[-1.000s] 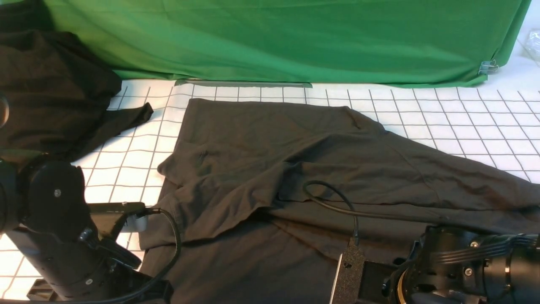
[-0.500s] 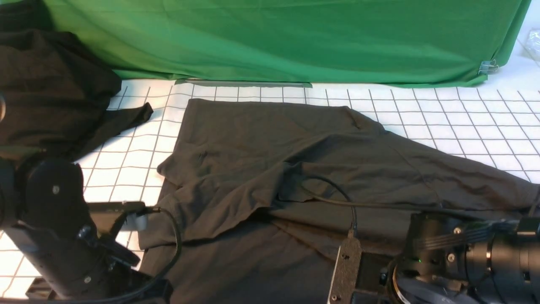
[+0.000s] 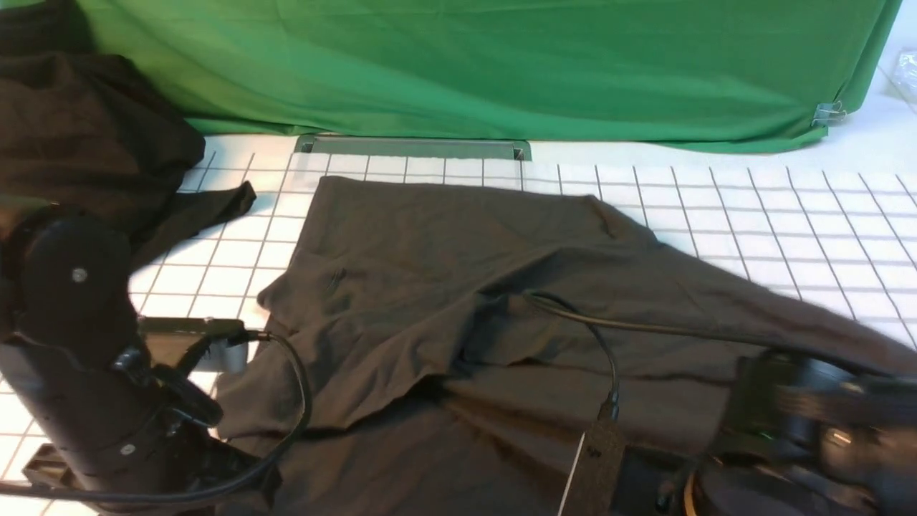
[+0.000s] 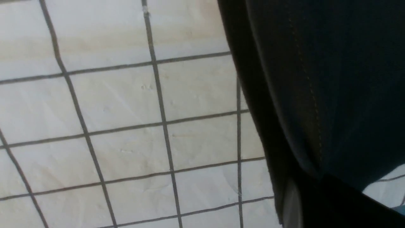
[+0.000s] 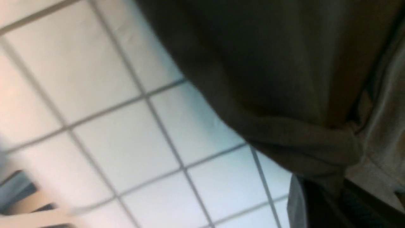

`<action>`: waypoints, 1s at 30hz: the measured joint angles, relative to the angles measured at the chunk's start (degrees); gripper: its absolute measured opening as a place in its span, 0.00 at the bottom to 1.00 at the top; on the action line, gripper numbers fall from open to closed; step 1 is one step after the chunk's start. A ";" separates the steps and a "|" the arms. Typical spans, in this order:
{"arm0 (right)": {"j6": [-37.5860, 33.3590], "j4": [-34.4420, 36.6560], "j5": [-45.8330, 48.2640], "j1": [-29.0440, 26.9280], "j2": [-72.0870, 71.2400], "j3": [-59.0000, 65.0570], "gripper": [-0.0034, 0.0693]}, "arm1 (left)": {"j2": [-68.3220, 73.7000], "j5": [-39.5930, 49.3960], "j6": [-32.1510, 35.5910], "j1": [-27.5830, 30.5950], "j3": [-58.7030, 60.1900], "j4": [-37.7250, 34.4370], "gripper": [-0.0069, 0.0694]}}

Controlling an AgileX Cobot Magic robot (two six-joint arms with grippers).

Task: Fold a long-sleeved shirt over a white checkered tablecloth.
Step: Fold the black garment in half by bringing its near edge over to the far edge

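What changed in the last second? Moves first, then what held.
The right end effector closed on the long-sleeved shirt and its arm lifted. The left end effector stayed clamped on the hem as its arm rose. Shirt and white checkered tablecloth slid toward the robot, baring a grey strip. The green sheet stayed put.

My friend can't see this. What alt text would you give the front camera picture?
A dark grey long-sleeved shirt lies rumpled across a white checkered tablecloth, with the robot's black left arm and right arm low in the near corners. A green fabric sheet hangs behind, and a heap of black clothing sits far left.
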 joint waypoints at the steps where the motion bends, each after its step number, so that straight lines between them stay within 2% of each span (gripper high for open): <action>1: 1.03 0.90 1.08 2.03 -2.22 0.00 0.06 | -1.95 0.45 0.20 0.00 0.00 0.00 0.11; 4: 2.18 2.00 2.15 4.20 -5.48 0.00 0.06 | -6.11 1.21 0.24 0.00 0.00 0.26 0.11; 10: 4.20 1.32 1.78 2.72 -8.17 0.00 0.06 | -9.68 2.15 -0.98 0.00 -1.44 0.82 0.11; 16: 3.57 1.05 -2.42 -6.08 -8.05 -0.91 0.06 | -6.08 -1.34 -2.13 0.00 -9.00 0.89 0.11; 20: 1.15 0.98 -3.58 -14.80 -7.51 -6.37 0.06 | 0.90 -2.68 -2.13 0.31 -18.55 1.37 0.11; 25: -2.36 0.98 -3.58 -22.99 -1.55 -16.28 0.06 | 13.18 -4.06 -1.86 6.00 -33.44 -1.51 0.11; 30: -4.39 0.98 -3.58 -27.13 7.42 -25.79 0.06 | 23.23 -5.60 -0.51 11.81 -44.13 -5.50 0.11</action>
